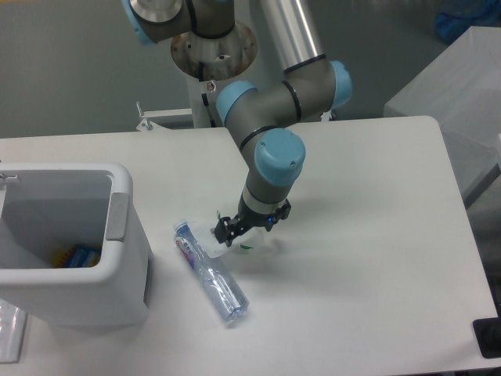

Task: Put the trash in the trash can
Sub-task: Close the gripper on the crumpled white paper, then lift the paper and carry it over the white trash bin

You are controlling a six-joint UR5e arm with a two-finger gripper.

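Observation:
The crumpled white paper wrapper [207, 235] with small green marks lies on the white table just right of the bottle's upper end. The crushed clear plastic bottle [210, 274] lies flat and diagonal, with its red-blue label near the upper left end. My gripper [228, 233] points down and is still several centimetres above the wrapper, its dark fingers not touching the paper. The jaws are open, not closed on it. The white trash can [125, 235] with a grey side panel stands at the left, a short way from the bottle.
Something blue and yellow [78, 255] lies inside the can. A clear plastic item [9, 333] sits at the front left corner. A black object [488, 338] is at the front right edge. A grey table [458, 86] stands at the far right.

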